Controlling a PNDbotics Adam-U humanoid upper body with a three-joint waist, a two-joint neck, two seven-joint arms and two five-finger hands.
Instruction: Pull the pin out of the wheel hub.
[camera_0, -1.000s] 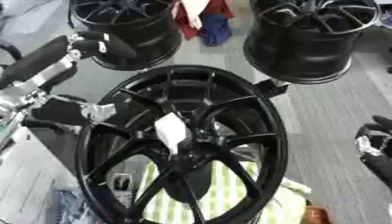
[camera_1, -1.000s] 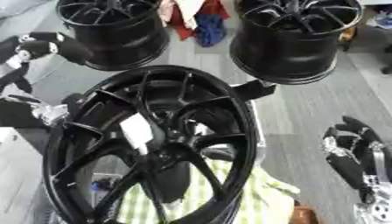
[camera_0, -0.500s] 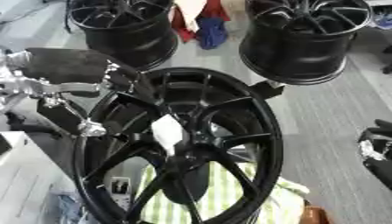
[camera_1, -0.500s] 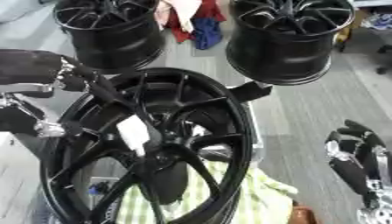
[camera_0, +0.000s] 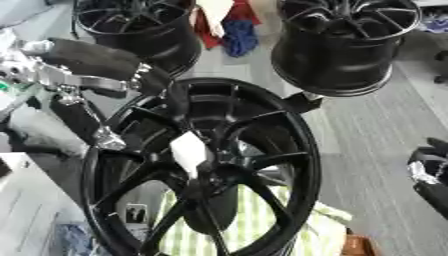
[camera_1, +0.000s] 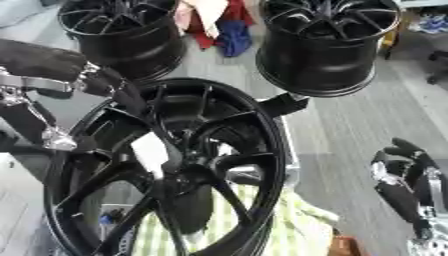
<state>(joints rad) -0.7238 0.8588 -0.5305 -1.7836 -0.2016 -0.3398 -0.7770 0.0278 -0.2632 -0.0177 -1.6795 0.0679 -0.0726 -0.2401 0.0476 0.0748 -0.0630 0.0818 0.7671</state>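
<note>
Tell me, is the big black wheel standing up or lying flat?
Lying flat, tilted a bit: the wheel shows its spokes face-on, with the checked cloth visible through them.

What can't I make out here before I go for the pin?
- Pin: not identifiable; only a white piece shows near the wheel hub.
- Left hand: blurred against the black wheel rim, fingers unclear.
- Right hand: cut off by the right edge in the left eye view.

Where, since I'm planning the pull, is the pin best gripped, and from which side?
Probably by the white end that stands out beside the hub, pinched across its broad faces, since it looks flat. Come from the upper left, where the left hand hovers at the wheel; the spokes leave a gap there.
</note>
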